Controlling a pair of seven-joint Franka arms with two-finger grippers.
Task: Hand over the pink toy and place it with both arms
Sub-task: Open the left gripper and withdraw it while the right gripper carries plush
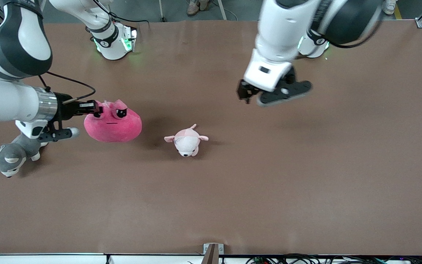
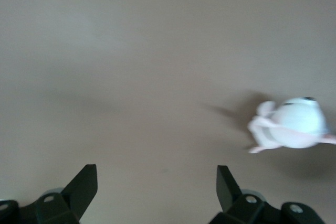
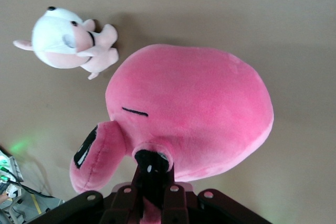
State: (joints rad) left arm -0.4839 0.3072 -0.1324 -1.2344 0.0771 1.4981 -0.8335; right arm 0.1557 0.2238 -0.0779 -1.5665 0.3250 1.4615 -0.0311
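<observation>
The pink toy (image 1: 113, 124) hung near the tabletop's edge at the right arm's end, its top pinched between the pressed-together fingers of the right gripper (image 1: 94, 109), which reached down at a tilt from that side. In the right wrist view the plush (image 3: 194, 114) bulged and sagged away from the pinch, so it looked soft, light and easily squashed; a grip on a fold of fabric or an ear flap would probably hold, while the rounded body seemed likely to slip out of narrow fingers. The left gripper (image 1: 266, 92) hovered over the middle of the tabletop toward the left arm's end, its fingers (image 2: 84, 184) spread wide and holding nothing. A small pale pink-and-white plush (image 1: 187, 141) lay on the tabletop between the two grippers, just beside the toy, and could be brushed in a low pass. A grey-and-white plush dog (image 1: 9, 156) lay under the right arm, close to that end's edge.
</observation>
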